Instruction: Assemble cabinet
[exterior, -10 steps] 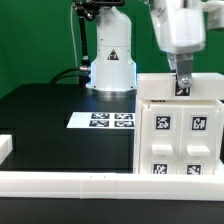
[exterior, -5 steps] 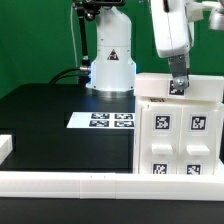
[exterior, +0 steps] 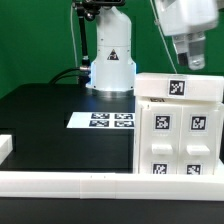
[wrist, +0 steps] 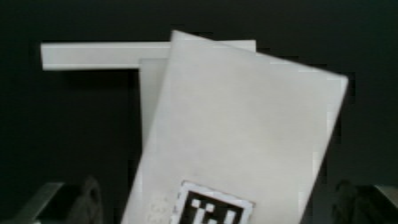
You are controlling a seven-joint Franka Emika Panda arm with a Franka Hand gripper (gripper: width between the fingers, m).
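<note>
Pincer (exterior: 190, 62) above cabinet (exterior: 180, 125) (apart), empty

Black table top (exterior: 50, 125), matte, green backdrop behind. On it: the marker board (exterior: 102, 120) flat near the middle, a long low white rail (exterior: 90, 183) along the near edge with a short return at the exterior view's left, and the white arm base (exterior: 112, 70) at the back. The cabinet (exterior: 180, 135) stands at the exterior view's right, against the rail, tags facing the camera.
</note>
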